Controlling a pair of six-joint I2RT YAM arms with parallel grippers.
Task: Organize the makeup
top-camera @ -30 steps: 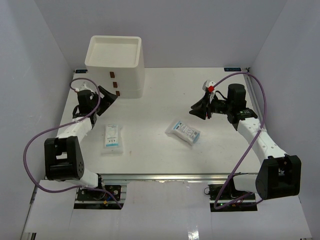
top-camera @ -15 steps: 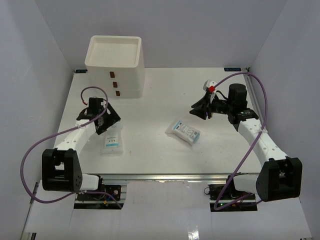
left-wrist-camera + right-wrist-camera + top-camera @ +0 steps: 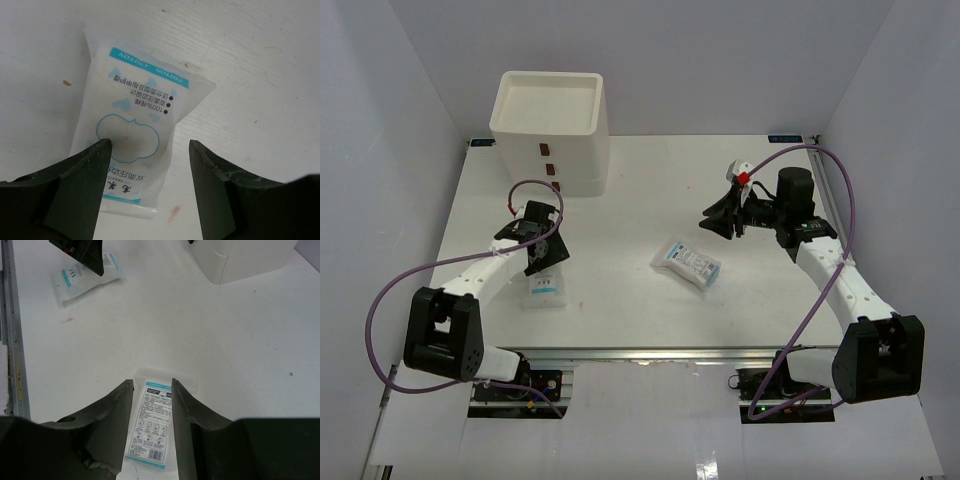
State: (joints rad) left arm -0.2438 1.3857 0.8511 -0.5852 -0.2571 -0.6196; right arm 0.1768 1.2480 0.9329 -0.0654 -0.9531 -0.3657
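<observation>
On the white table (image 3: 640, 195), the biggest thing is the white drawer box (image 3: 552, 125) at the far left corner. Its shallow top tray is open and 3 brown handles (image 3: 548, 168) run down its front. What the drawers hold cannot be seen. Walls close the table on the left, back and right, and a metal rail (image 3: 650, 352) runs along the near edge.

The left arm (image 3: 470, 282) bends in from the near left. The left gripper (image 3: 548, 256) sits low over a cotton-pad sachet pack (image 3: 135, 115) lying flat near the table's left front. From above, the gripper hides the far half of that pack. In the left wrist view the jaws stand apart and clamp nothing. The pack passes under 1 finger and into the gap, and whether that finger touches it cannot be told.

The right arm (image 3: 840, 285) reaches in from the near right. The right gripper (image 3: 722, 218) hangs right of centre, jaws part-way apart and empty. A 2nd sachet pack (image 3: 687, 264) lies tilted near it, not touching. In the right wrist view its near end is inside the frame.

Wide open table separates the 2 packs from each other and from the box.
</observation>
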